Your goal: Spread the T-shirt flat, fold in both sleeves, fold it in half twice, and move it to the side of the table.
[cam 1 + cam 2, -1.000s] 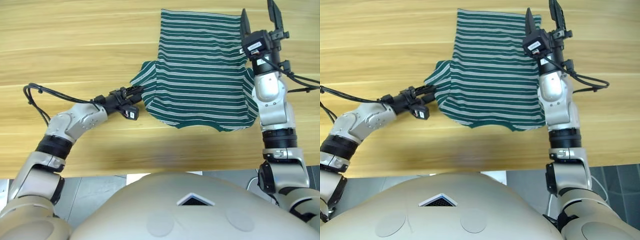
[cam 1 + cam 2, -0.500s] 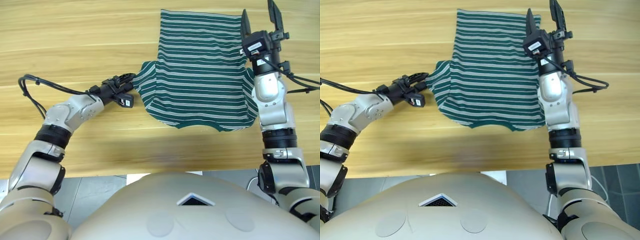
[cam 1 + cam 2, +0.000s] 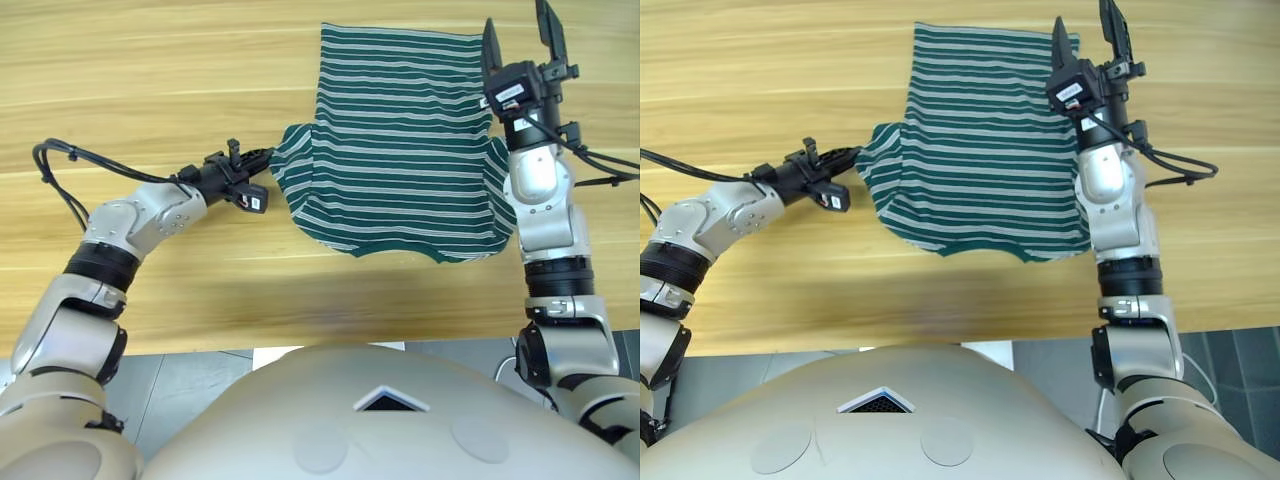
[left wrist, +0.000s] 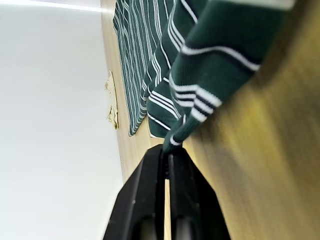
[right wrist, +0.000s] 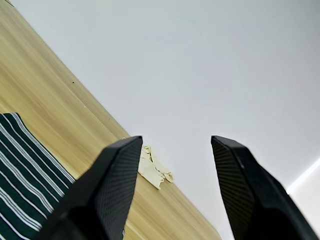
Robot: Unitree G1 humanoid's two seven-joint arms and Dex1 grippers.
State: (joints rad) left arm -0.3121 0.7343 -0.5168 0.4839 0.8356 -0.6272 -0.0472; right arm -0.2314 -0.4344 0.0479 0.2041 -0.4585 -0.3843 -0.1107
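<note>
A green T-shirt point(image 3: 400, 140) with white stripes lies on the wooden table point(image 3: 150, 80), hem at the far end and collar toward me. Its left sleeve point(image 3: 292, 150) lies out to the left. My left gripper point(image 3: 262, 157) is shut on that sleeve's cuff point(image 4: 180, 134), low over the table. My right gripper point(image 3: 520, 45) stands open and raised above the shirt's far right edge, fingers pointing away from me and nothing between them. The right sleeve lies mostly hidden behind my right arm.
Bare table stretches to the left of the shirt and along the near edge. A small scrap of pale tape point(image 5: 155, 167) sticks to the table's far edge by the white wall.
My left gripper has moved a short way over the table to the left sleeve's cuff and closed on it. The right arm has stayed still.
</note>
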